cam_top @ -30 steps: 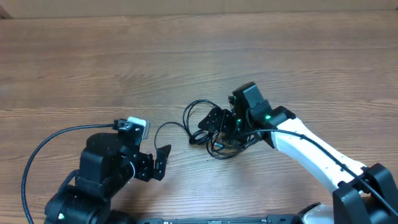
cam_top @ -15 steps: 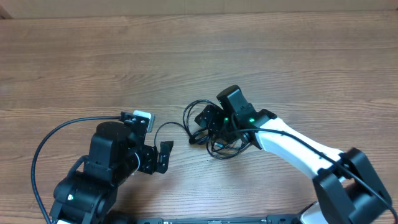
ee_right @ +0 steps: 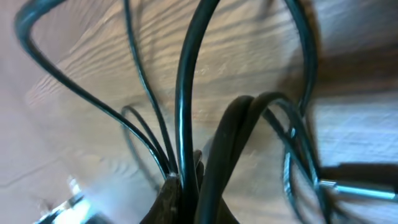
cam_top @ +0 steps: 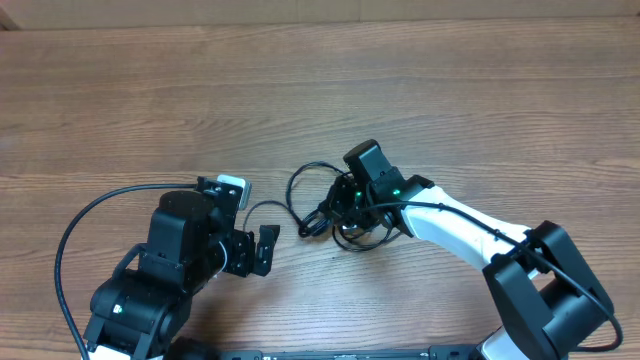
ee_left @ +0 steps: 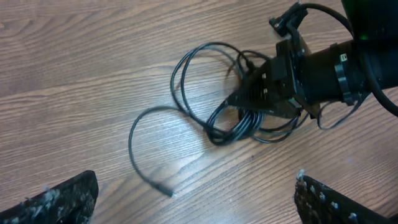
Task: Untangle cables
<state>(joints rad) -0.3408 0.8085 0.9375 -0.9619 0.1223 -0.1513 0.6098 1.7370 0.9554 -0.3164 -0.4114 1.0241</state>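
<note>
The right wrist view is showing what the overhead hides: the right gripper [ee_right: 186, 199] is pinching several strands of the cables [ee_left: 227, 132] together. The tangle is lying mid-way across the table [cam_top: 150, 100], one loose tail trailing left toward the left gripper [ee_left: 196, 208], whose fingers are standing spread wide

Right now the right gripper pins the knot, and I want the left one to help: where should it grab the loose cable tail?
Grip the loose cable tail just behind its plug end, coming straight down from above. It lies flat and alone on the wooden table, curving away from the bundle that the right gripper is shut on.
</note>
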